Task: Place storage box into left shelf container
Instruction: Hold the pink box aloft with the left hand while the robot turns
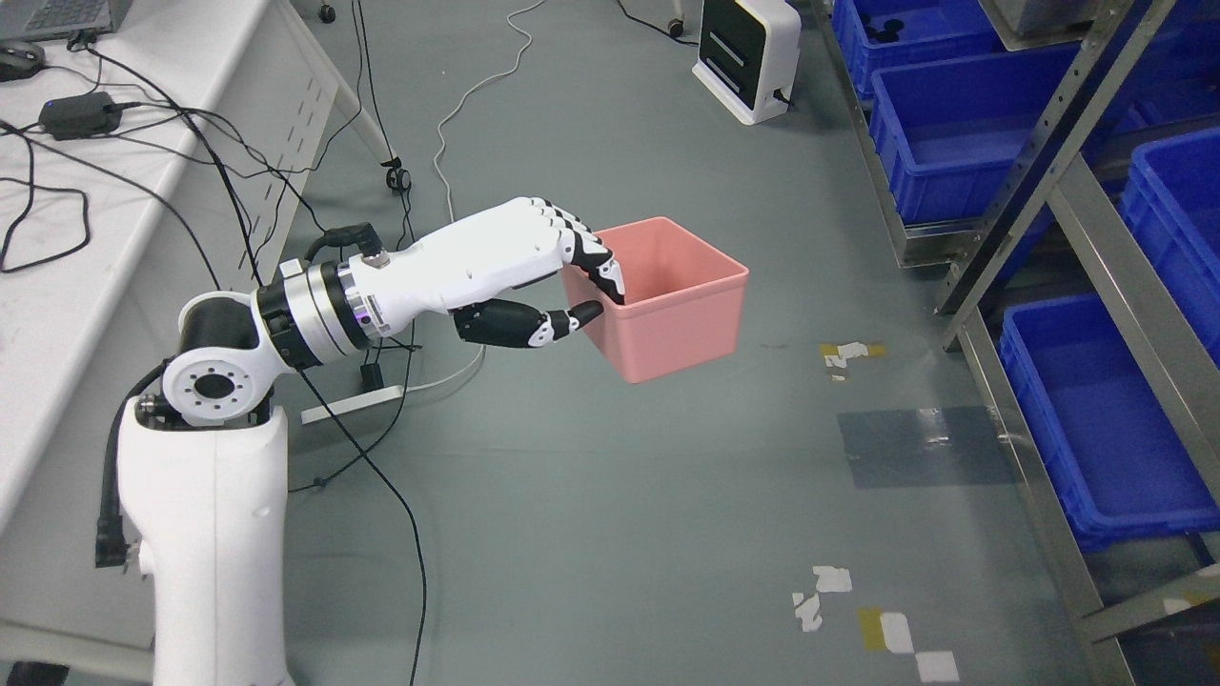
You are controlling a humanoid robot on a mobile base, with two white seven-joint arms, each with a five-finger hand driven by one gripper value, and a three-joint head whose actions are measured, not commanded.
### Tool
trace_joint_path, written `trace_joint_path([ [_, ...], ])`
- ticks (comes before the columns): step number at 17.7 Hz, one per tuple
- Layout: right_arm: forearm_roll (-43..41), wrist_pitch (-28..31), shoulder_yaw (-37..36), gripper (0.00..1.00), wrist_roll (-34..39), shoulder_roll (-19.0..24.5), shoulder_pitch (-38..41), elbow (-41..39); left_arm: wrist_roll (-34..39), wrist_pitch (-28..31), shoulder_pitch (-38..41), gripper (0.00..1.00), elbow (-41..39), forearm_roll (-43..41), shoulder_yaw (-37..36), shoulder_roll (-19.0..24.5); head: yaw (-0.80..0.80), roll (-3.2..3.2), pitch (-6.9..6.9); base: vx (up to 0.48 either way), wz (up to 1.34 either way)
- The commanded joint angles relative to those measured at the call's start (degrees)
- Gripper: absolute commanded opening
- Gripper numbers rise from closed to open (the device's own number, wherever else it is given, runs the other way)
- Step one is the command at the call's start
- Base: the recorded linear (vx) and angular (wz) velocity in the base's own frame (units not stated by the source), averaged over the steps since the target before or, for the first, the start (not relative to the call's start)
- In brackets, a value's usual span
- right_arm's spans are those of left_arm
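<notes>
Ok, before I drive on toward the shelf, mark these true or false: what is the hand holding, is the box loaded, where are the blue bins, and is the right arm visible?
1. The left hand grips the pink storage box by its near wall. True.
2. The box is full of parts. False: what shows of its inside is bare.
3. The box already rests in a blue container. False: it is held over the grey floor, left of the metal shelf.
4. Blue containers sit on the shelf at the picture's right. True.
5. The right arm is reaching in. False: it is not in view.
</notes>
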Motion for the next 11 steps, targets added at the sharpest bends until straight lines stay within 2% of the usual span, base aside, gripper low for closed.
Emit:
trace_joint_path([
  [1,-0.2,0.0,0.0,1.00,0.0,-1.0,0.4,-1.0,0.0,0.0,0.5,0.01,0.0,0.0,-1.2,0.1,0.00,0.00,0.00,0.415,-0.06],
  [11,-0.2,0.0,0.0,1.00,0.0,-1.0,0.4,-1.0,0.1,-0.1,2.6,0.02,0.0,0.0,-3.8,-0.5,0.00,0.00,0.00,0.413,-0.07],
])
